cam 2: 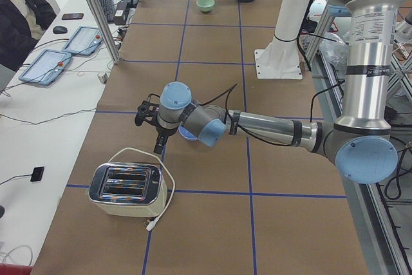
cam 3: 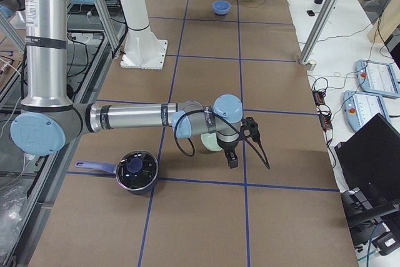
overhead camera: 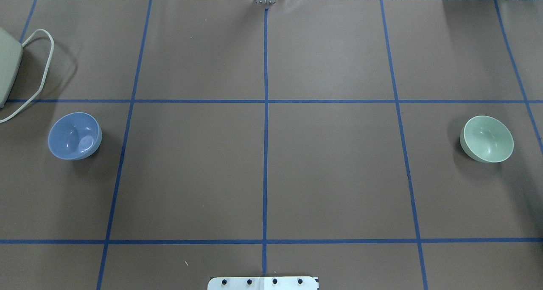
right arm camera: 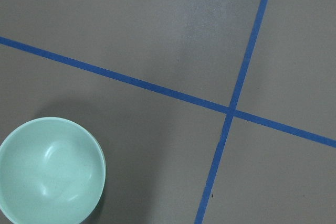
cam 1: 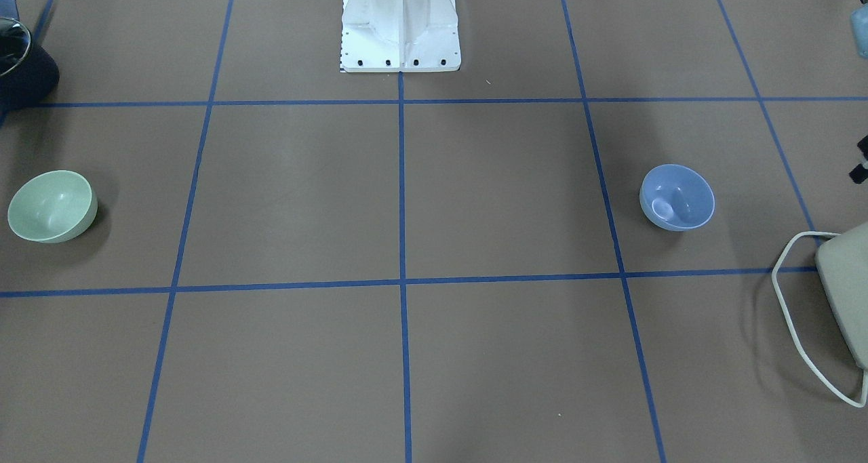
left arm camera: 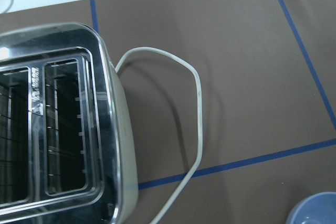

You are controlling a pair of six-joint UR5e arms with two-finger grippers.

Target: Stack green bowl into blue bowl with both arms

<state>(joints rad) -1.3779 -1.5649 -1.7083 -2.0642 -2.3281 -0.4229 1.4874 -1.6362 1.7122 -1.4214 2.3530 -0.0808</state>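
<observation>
Left gripper [cam 2: 158, 145]: open.
Right gripper [cam 3: 232, 157]: open.
Green bowl [overhead camera: 487, 139]: empty, 3 o'clock.
Blue bowl [overhead camera: 74, 136]: empty, 9 o'clock.

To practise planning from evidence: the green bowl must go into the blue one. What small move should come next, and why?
Probably lower the right gripper onto the green bowl's rim to grip it: the gripper hangs close by that bowl, and the blue bowl sits far off on the robot's left.
</observation>
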